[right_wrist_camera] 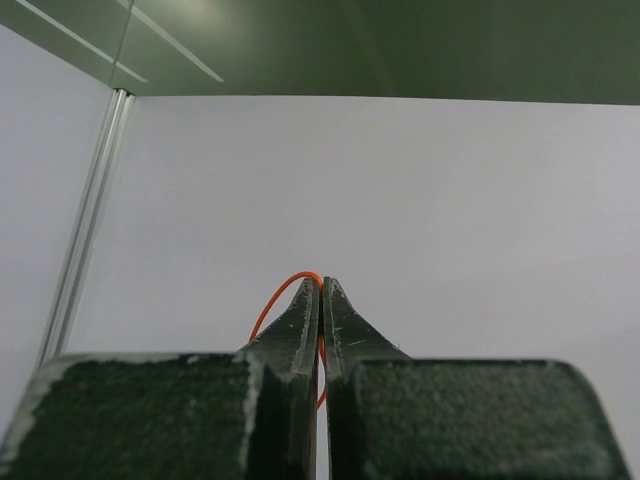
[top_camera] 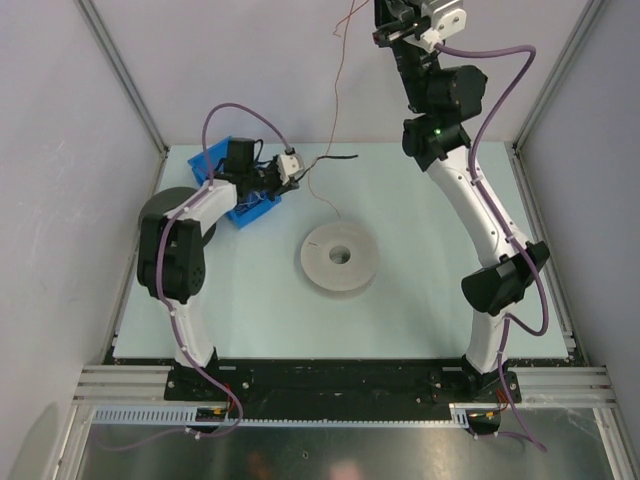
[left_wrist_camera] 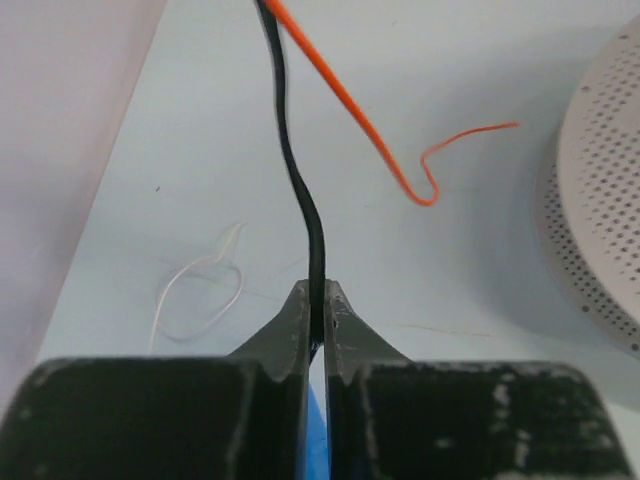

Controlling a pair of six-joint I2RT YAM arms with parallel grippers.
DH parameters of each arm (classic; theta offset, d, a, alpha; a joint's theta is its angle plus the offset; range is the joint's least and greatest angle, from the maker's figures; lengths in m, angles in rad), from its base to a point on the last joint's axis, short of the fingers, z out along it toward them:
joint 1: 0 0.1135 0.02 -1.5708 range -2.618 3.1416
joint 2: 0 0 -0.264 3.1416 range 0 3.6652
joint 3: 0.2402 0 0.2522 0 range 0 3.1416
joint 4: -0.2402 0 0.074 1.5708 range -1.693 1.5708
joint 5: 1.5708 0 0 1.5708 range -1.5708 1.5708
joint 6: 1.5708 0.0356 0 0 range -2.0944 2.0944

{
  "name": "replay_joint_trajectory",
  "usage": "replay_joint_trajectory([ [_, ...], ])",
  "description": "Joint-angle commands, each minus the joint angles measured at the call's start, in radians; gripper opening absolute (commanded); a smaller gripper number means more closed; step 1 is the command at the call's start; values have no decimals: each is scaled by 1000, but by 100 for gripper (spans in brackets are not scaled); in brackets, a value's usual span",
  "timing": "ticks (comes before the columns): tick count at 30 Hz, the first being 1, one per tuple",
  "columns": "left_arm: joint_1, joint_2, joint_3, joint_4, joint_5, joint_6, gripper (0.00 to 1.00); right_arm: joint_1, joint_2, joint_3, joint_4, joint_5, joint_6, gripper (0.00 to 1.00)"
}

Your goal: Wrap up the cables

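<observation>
The white perforated reel [top_camera: 340,257] sits nearest your bases, flat at centre table with its hub hole up. I can't see a single turn on it.

Up-frame and left, your left gripper [left_wrist_camera: 317,300] is at the right edge of the blue bin [top_camera: 205,162]. Its fingers are pressed together on the black cable [left_wrist_camera: 312,225], pinching it right at the tips. In the wrist view the cable's long axis runs straight away from the fingers. From above it lies roughly level across the frame, free end pointing right. A thin clear loop [left_wrist_camera: 200,290] lies on the table nearby.

At the top of the overhead frame, your right gripper [right_wrist_camera: 321,290] is raised high and clamped on the orange wire [right_wrist_camera: 280,300], with a small bight arcing over one fingertip. That wire's long axis runs down the frame, loose and wavy. It passes just beside the black cable and ends in a kink near the reel's far rim. I can't tell whether it touches the rim.

My read is that both strands are in hand and no winding has started. To do this step well, bring the right gripper down and take out the slack gently. Lead the wire in along the hub rather than across the flange. Go easy on the pull, because both pinches look shallow and could slip.
</observation>
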Motion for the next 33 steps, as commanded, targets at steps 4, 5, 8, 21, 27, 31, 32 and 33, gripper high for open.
replay_joint_trajectory([
  [4, 154, -5, 65, 13, -90, -40, 0, -63, -46, 35, 66, 46, -10, 0],
  [5, 175, -2, 72, 12, -101, -43, 0, -72, -50, 39, 69, 53, -9, 0],
  [8, 265, 7, 96, 5, -124, -54, 0, -103, -59, 48, 80, 72, -7, 0],
  [21, 329, 73, 252, -11, -230, -182, 0, -178, -111, -10, 97, 88, 10, 0],
  [27, 328, 136, 317, -13, -396, -172, 0, -195, -118, -1, 111, 90, -14, 0],
  [31, 330, 132, 281, -14, -430, -113, 0, -220, -124, 13, 106, 87, -14, 0],
  [32, 330, 130, 274, -14, -433, -105, 0, -225, -127, 11, 104, 87, -13, 0],
  [33, 330, 127, 266, -16, -433, -97, 0, -229, -131, 6, 104, 88, -11, 0],
])
